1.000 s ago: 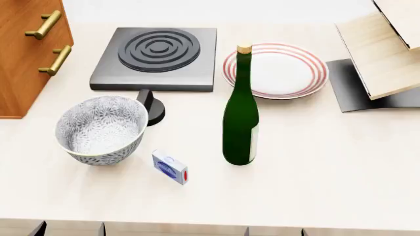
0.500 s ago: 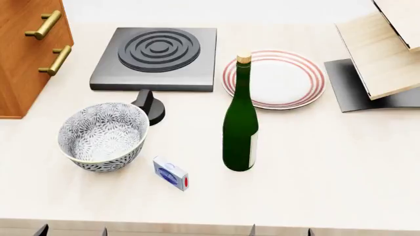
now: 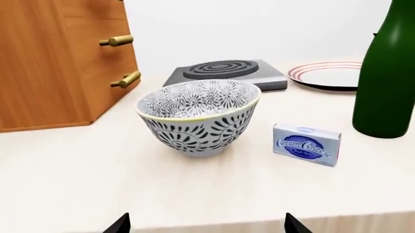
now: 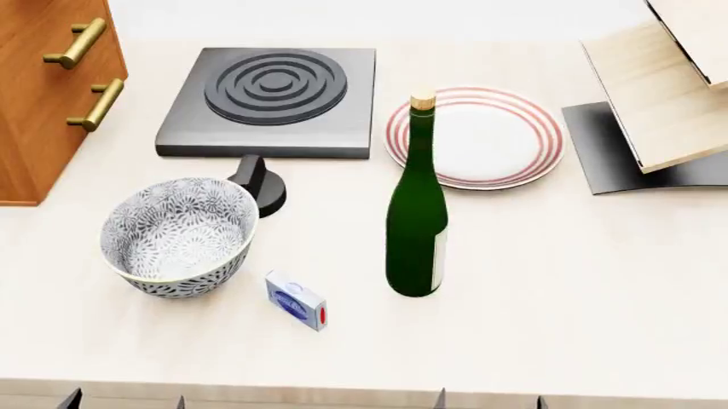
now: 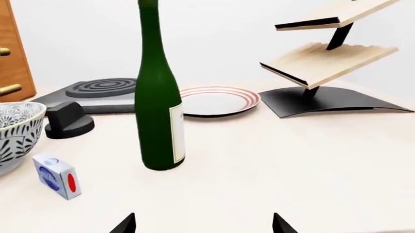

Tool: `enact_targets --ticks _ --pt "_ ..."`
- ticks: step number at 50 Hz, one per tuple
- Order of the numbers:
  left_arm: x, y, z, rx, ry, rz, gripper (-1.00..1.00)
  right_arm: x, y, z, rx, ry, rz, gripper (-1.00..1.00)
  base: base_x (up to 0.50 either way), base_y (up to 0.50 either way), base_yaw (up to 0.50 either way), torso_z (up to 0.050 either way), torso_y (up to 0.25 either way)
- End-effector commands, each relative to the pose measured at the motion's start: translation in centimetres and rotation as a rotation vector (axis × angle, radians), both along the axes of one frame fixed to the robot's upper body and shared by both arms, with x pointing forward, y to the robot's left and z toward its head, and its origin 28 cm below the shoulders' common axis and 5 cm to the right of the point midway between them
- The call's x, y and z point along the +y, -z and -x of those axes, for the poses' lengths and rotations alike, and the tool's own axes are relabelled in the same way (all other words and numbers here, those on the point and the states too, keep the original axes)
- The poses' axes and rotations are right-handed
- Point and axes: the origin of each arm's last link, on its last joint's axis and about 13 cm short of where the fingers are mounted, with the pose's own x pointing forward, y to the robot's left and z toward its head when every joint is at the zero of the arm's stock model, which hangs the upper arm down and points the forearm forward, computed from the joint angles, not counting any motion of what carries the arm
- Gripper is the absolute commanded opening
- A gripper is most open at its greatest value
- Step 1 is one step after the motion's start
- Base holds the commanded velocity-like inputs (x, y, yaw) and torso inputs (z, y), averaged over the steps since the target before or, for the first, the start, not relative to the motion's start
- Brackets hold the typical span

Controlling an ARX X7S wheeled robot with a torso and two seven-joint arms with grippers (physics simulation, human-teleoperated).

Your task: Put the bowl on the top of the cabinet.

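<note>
The bowl (image 4: pixel 179 234), deep, white with a grey floral pattern, stands upright on the pale counter at the front left. It also shows in the left wrist view (image 3: pixel 199 116) and at the edge of the right wrist view (image 5: pixel 16 131). The orange-brown cabinet (image 4: pixel 46 94) with brass bar handles stands behind it at the far left, also in the left wrist view (image 3: pixel 58 58). My left gripper (image 4: pixel 125 402) is open and empty at the counter's front edge, short of the bowl (image 3: pixel 207 228). My right gripper (image 4: pixel 489 402) is open and empty, in front of the bottle (image 5: pixel 203 225).
A green bottle (image 4: pixel 417 221) stands mid-counter. A small cream cheese box (image 4: pixel 296 301) lies right of the bowl. A black knob (image 4: pixel 262 183) and a grey hotplate (image 4: pixel 271 100) are behind the bowl. A red-ringed plate (image 4: pixel 478 136) and a pale wood rack (image 4: pixel 660 94) are at the right.
Between one second and half a second ago the bowl, box, bottle and plate dropped slightly, settling on the counter. Since then nothing has visibly moved.
</note>
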Motion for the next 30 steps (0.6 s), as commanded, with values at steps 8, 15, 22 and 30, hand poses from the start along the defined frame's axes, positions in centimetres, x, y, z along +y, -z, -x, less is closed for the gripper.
enact_targets --ticks 8,15,22,30 --pt "0.0 -5.3 0.9 -0.213 0.015 0.071 1.0 -0.2 -3.0 0.4 -0.104 0.011 0.017 1.0 0.0 0.0 0.0 0.0 0.0" --pt "0.7 -8.5 0.9 -0.311 -0.01 0.093 1.0 -0.7 -5.9 0.9 -0.185 0.036 0.031 1.0 0.0 0.0 0.0 0.0 0.0" --pt "1.2 -10.8 1.2 -0.367 -0.028 0.122 1.0 -0.6 -8.0 1.3 -0.244 0.031 0.04 1.0 0.0 0.0 0.0 0.0 0.0" --pt "1.6 -13.6 2.2 -0.438 -0.039 0.152 1.0 0.0 -10.8 2.0 -0.316 0.012 0.035 1.0 0.0 0.0 0.0 0.0 0.0"
